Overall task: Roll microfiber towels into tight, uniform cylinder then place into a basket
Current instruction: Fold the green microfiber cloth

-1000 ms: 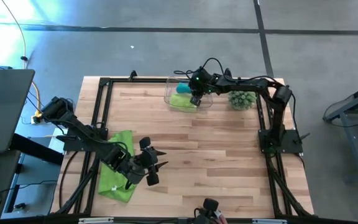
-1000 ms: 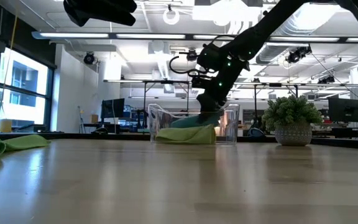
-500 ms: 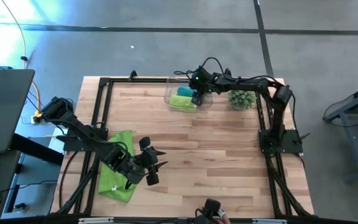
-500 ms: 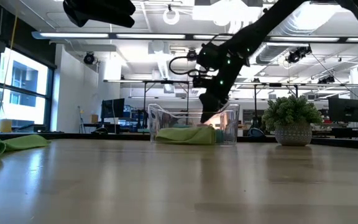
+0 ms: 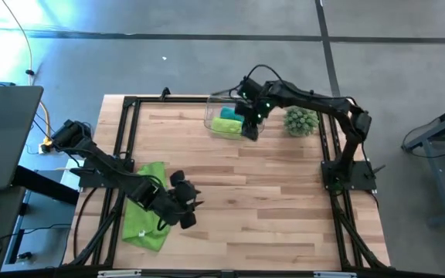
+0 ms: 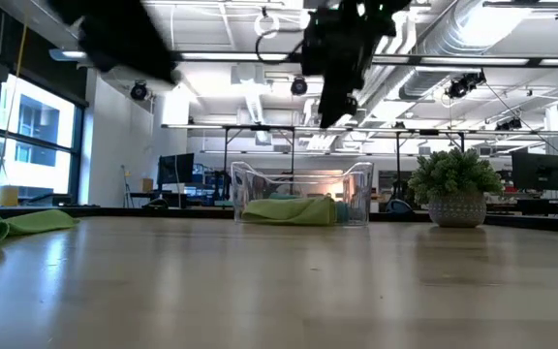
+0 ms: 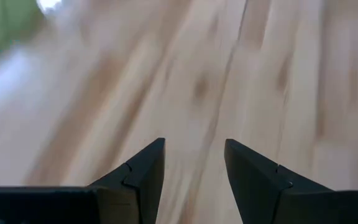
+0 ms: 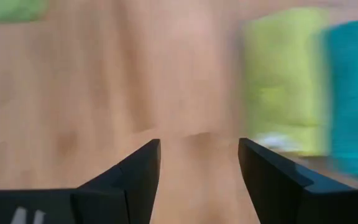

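Note:
The clear basket (image 5: 216, 104) stands at the table's far edge and holds a rolled lime green towel (image 5: 226, 126) and a rolled teal towel (image 5: 229, 113). In the low view the green roll (image 6: 289, 209) lies on the basket's floor. My right gripper (image 5: 249, 131) hangs open well above the basket's near right corner, with nothing between its fingers (image 8: 199, 149). A third, lime green towel (image 5: 147, 215) lies spread flat at the table's near left. My left gripper (image 5: 193, 202) hovers open just right of it, above bare wood (image 7: 194, 149).
A round spiky green plant (image 5: 300, 122) in a pot stands right of the basket, close to my right arm. The black frame rail (image 5: 122, 154) borders the table. Bare wood (image 5: 269, 208) fills the middle and near right.
My right gripper has risen out of the basket and drawn a little toward the near edge, tipping as it went. It has left the teal roll lying beside the green roll in the basket. My left gripper has turned a little in place.

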Robot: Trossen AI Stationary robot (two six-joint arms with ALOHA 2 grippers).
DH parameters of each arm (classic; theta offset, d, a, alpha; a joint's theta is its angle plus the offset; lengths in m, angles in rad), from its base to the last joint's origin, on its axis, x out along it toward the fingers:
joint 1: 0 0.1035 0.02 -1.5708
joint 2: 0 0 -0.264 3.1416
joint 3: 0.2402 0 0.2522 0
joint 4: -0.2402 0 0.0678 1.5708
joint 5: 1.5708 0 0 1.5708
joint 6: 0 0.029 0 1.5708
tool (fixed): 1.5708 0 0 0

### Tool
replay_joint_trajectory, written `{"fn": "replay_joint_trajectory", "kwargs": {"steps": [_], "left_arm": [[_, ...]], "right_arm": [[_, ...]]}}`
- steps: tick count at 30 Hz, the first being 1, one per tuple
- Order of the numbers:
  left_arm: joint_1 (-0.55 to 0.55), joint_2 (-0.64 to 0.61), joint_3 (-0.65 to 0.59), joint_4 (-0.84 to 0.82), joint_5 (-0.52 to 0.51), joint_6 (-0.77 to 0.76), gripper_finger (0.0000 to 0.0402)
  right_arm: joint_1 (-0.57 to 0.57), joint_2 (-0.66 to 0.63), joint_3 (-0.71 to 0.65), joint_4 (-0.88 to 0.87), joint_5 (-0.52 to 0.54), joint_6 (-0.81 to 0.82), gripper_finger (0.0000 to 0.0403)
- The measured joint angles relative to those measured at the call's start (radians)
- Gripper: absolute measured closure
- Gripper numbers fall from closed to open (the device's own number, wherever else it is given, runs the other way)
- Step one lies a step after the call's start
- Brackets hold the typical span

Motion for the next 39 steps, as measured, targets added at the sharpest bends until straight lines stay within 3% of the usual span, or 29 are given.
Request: {"fn": "replay_joint_trajectory", "kwargs": {"steps": [5, 8, 12, 16, 19, 28, 39], "left_arm": [[0.002, 0.0, 0.0, -0.349, 0.24, -0.207, 0.0245], [-0.011, 0.0, -0.004, -0.54, 0.309, -0.321, 0.0245], [-0.027, -0.001, -0.053, -0.63, 0.386, -0.42, 0.0245], [-0.032, 0.0, -0.132, -0.577, 0.513, -0.493, 0.0245], [-0.032, 0.0, -0.195, -0.499, 0.54, -0.561, 0.0245], [-0.032, 0.002, -0.223, -0.363, 0.539, -0.63, 0.0245], [-0.029, 0.143, -0.201, -0.265, 0.48, -0.621, 0.0245]], "right_arm": [[0.118, -0.052, -0.034, -0.063, -0.06, 0.103, 0.0195], [0.19, -0.084, -0.085, -0.075, -0.095, 0.085, 0.0195], [0.28, -0.111, -0.15, -0.045, -0.143, 0.174, 0.0195], [0.34, -0.113, -0.171, -0.051, -0.081, 0.278, 0.0195], [0.367, -0.114, -0.172, -0.049, -0.062, 0.288, 0.0195], [0.403, -0.114, -0.172, -0.024, -0.048, 0.271, 0.0195], [0.4, -0.114, -0.172, 0.016, -0.037, 0.27, 0.0195]]}}
